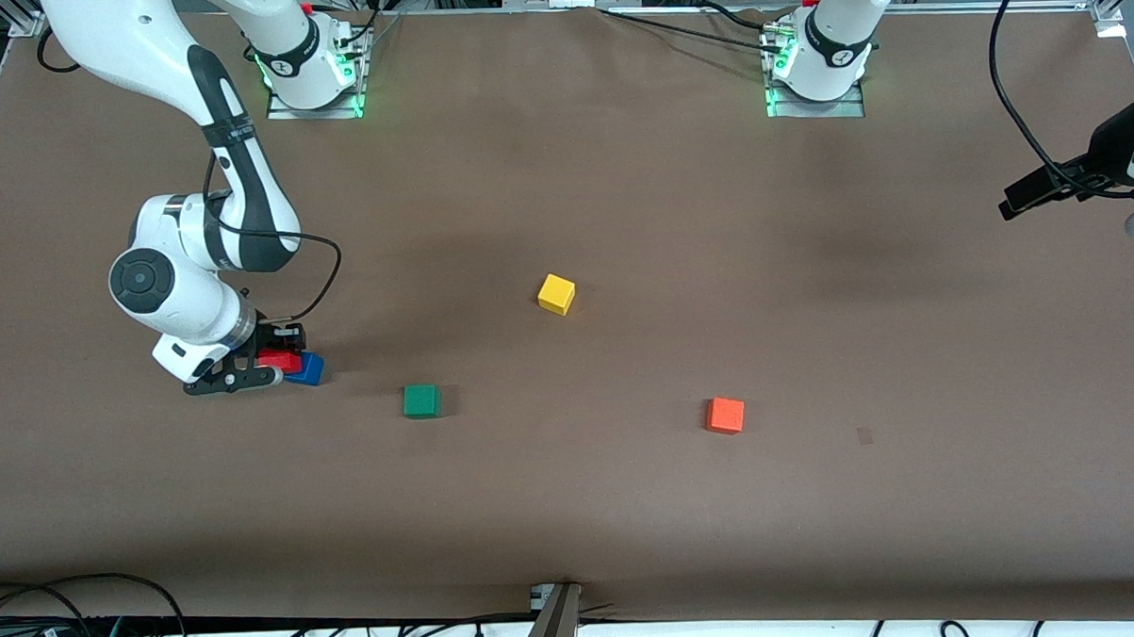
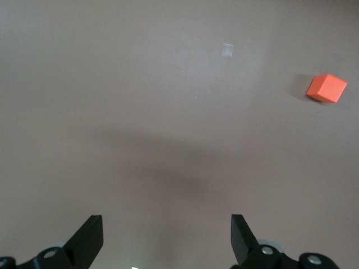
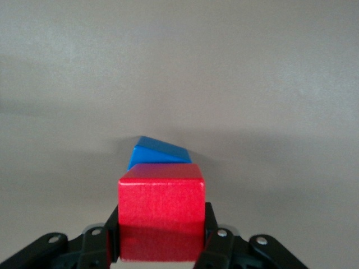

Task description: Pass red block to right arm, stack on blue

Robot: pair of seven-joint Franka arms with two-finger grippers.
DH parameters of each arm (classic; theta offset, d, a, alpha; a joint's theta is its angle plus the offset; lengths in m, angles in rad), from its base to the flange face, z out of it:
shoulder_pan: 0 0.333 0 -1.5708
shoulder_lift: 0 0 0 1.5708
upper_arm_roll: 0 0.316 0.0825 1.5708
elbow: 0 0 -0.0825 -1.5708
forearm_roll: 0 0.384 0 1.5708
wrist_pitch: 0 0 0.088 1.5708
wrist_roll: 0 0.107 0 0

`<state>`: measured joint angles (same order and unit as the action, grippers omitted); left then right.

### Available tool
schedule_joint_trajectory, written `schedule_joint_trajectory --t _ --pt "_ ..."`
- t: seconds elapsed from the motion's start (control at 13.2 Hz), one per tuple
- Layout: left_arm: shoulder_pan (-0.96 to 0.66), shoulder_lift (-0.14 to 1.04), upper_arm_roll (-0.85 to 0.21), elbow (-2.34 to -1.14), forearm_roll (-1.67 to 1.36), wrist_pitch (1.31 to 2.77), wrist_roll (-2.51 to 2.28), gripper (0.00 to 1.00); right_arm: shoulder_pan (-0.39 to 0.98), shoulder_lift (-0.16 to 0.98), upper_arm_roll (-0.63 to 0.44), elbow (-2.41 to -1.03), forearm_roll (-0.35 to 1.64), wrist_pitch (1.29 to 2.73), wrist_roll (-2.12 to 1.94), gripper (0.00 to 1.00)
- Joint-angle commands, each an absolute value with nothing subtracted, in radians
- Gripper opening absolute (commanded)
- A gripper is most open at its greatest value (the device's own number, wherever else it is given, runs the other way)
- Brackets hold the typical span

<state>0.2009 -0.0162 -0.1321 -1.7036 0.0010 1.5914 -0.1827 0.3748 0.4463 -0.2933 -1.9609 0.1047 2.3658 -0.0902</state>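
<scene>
My right gripper is shut on the red block, low over the table at the right arm's end. The blue cube lies on the table partly under the red block; I cannot tell if they touch. In the right wrist view the red block sits between the black fingers, with the blue cube showing past it and turned at an angle. My left gripper is open and empty, high over bare table. The left arm's hand is moving at the left arm's end.
A yellow cube lies mid-table. A green cube lies nearer the front camera, toward the blue cube. An orange cube lies toward the left arm's end and also shows in the left wrist view.
</scene>
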Motion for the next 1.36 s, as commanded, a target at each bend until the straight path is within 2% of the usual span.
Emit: schedule_joint_trajectory --t 0.0,0.45,0.53,0.61,0.68,0.99,1.29 --pt "0.170 -0.006 -0.120 -1.646 0.029 1.534 -0.221 1.00 0.367 0.423 -0.287 -1.983 0.155 2.376 -0.094 0.10" --pt "0.055 -0.003 -0.014 -1.589 0.023 1.464 -0.206 1.00 0.368 0.442 -0.285 -1.986 0.156 2.393 -0.100 0.12" --pt "0.031 -0.003 -0.003 -1.588 0.023 1.454 -0.204 1.00 0.367 0.449 -0.285 -1.987 0.156 2.402 -0.100 0.15" --pt "0.022 -0.003 -0.005 -1.583 0.020 1.444 -0.204 1.00 0.367 0.452 -0.285 -1.985 0.156 2.402 -0.092 0.62" --pt "0.015 -0.003 -0.005 -1.574 0.017 1.436 -0.201 1.00 0.367 0.449 -0.284 -1.985 0.163 2.398 -0.091 1.00" --pt "0.009 0.003 -0.014 -1.546 0.012 1.408 -0.160 1.00 0.368 0.387 -0.282 -1.950 0.164 2.343 -0.097 1.00" --pt "0.009 0.008 -0.014 -1.543 0.009 1.408 -0.158 1.00 0.370 0.260 -0.293 -1.918 0.149 2.170 -0.098 1.00"
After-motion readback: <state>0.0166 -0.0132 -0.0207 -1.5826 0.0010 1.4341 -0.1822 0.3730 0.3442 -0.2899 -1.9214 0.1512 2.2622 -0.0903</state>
